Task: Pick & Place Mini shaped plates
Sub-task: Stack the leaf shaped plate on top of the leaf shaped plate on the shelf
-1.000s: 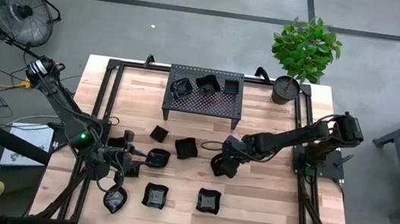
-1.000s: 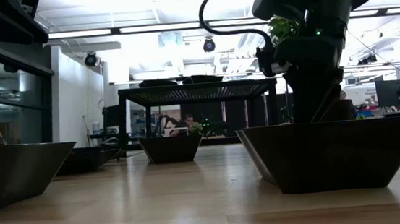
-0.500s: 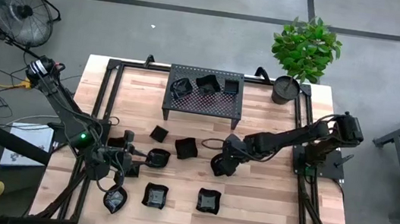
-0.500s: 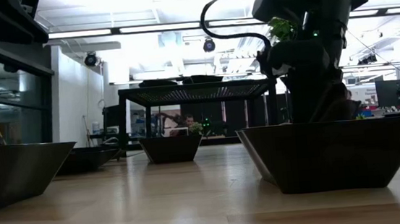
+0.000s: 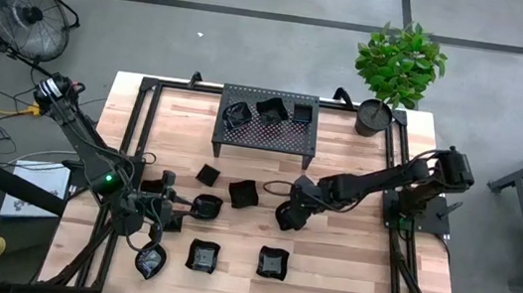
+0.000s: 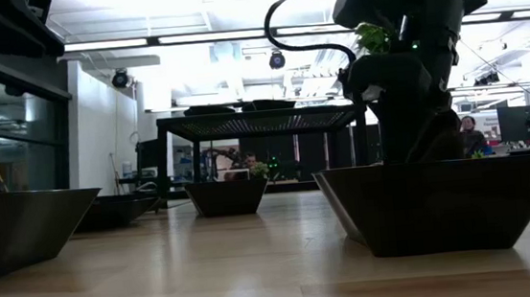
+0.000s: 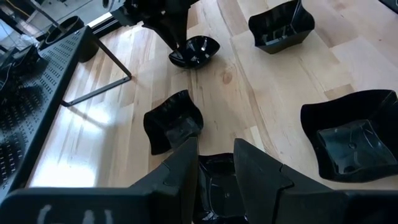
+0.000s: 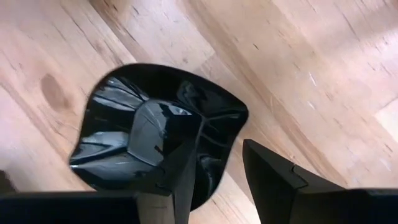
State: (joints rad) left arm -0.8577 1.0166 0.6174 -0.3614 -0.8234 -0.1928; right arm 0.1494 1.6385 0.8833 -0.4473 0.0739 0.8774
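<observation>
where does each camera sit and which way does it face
High: overhead, straight down on table, both arms.
Low: table height, level across; an arm above a plate.
Left wrist: past left gripper to a plate beyond.
Right wrist: right gripper astride wavy plate.
Shared: that wavy plate, left wrist view too.

1. The counter [image 5: 347, 267] is pale wood planking inside a black metal frame.
2. It stands on a grey concrete floor [image 5: 253, 55] crossed by dark seam lines.
3. A black floor fan [image 5: 26, 13] stands off the counter's far left corner.
4. A leafy green plant [image 5: 401, 62] in a dark pot sits at the far right corner.
5. The low view shows a bright white ceiling with strip lights [image 6: 207, 36].
6. A white wall [image 6: 100, 134] lies to the left; monitors [image 6: 528, 123] and a seated person [image 6: 472, 135] show far behind.
</observation>
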